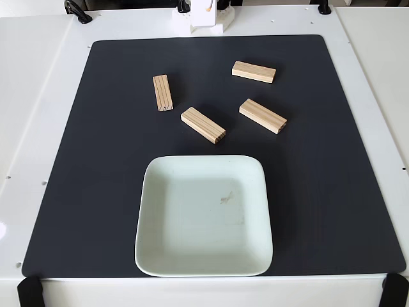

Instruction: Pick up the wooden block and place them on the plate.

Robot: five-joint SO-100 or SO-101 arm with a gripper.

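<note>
Blocks were laid apart on the black mat, between the bench's far edge and the plate at the near edge. The nearest ran diagonally. The pincer's state could not be told.

Arm base at twelve o'clock cut off by top edge; counter cropped on all sides but the far one.

No readable text, labels, brands or numbers anywhere. Wooden blocks show grain lines only; plate has just a small smudge at centre, not writing. Black mat and white table are unmarked.
</note>
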